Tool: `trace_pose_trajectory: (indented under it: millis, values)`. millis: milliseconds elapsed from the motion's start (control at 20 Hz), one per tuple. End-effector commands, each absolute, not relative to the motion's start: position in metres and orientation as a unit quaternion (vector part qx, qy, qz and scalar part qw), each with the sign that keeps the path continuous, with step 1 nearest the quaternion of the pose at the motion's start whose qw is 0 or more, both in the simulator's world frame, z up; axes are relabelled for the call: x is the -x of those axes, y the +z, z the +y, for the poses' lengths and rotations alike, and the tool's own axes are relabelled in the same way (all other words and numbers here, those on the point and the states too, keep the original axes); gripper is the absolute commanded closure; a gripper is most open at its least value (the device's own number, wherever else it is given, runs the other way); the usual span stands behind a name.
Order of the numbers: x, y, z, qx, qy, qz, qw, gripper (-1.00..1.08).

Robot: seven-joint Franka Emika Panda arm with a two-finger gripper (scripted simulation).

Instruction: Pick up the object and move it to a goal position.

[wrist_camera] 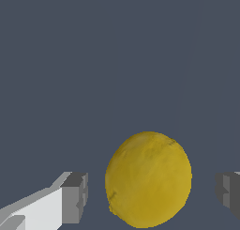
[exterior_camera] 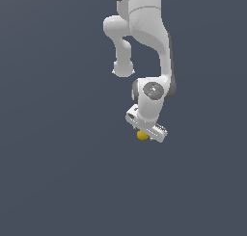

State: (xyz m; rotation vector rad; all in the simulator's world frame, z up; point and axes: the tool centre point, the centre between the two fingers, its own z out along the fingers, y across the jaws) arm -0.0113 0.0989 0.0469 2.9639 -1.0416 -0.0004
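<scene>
The object is a small yellow lemon-like lump (exterior_camera: 142,135), seen just under the white gripper's hand in the exterior view. In the wrist view the yellow lump (wrist_camera: 148,180) lies in the space between the two grey finger pads. My gripper (wrist_camera: 152,191) is open: one fingertip (wrist_camera: 75,197) stands a small gap from the lump on one side, the other fingertip (wrist_camera: 228,192) a wider gap away on the other side. Neither pad touches it. In the exterior view my gripper (exterior_camera: 144,134) is right over the lump, and its fingers are mostly hidden by the hand.
The white Panda arm (exterior_camera: 144,42) reaches down from the top of the exterior view. A plain dark grey-blue surface (exterior_camera: 58,172) lies all around; nothing else shows on it.
</scene>
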Motion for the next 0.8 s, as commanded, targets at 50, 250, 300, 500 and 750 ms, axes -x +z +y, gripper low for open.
trace_pose_trajectory:
  millis: [50,250,300,500,750]
  values:
    - [0.0114,0.0326,0.0989,-0.943,0.0,-0.332,0.0,-0.92]
    - [0.0105,0.0282,0.0992,-0.943,0.0,-0.332,0.0,-0.92]
    - [0.0105,0.0282,0.0992,-0.943,0.0,-0.332,0.0,1.08]
    - [0.0105,0.0282,0.0992,-0.943,0.0,-0.332,0.0,1.08]
    - [0.0105,0.0282,0.0992,-0.943,0.0,-0.332,0.0,1.08]
